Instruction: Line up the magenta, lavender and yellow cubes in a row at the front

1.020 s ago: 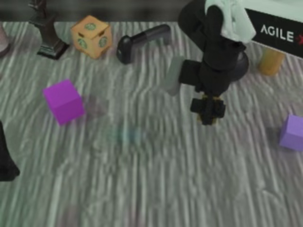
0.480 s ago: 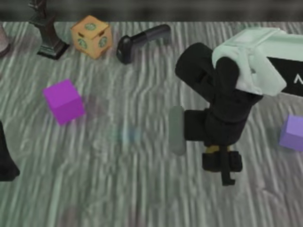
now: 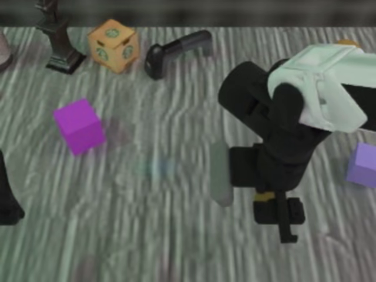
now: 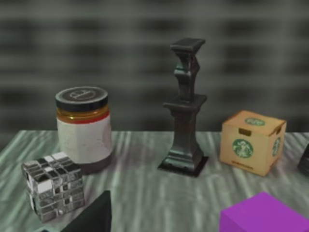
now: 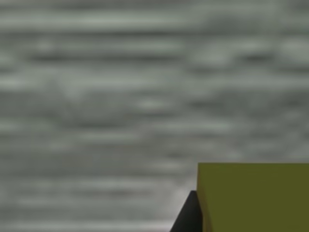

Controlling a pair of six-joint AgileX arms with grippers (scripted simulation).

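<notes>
Left arm [image 3: 7, 200]: parked at table's left edge, fingers unseen, state cannot tell. Magenta cube [image 3: 79, 126]: left-centre, resting on table, well apart from others. Right gripper [image 3: 281, 214]: right of centre toward front, pinching yellow cube [image 5: 253, 195], cube seen only in right wrist view. Lavender cube [image 3: 363, 165]: right edge, near right gripper, nearer that arm. Bare table [image 3: 164, 235] below and left of gripper: ample room for row, judged.

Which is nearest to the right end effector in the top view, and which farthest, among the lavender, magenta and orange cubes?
From the right end effector, low on the table's right:
1. lavender cube, at the right edge.
2. magenta cube, on the left.
3. orange cube, back left.
</notes>
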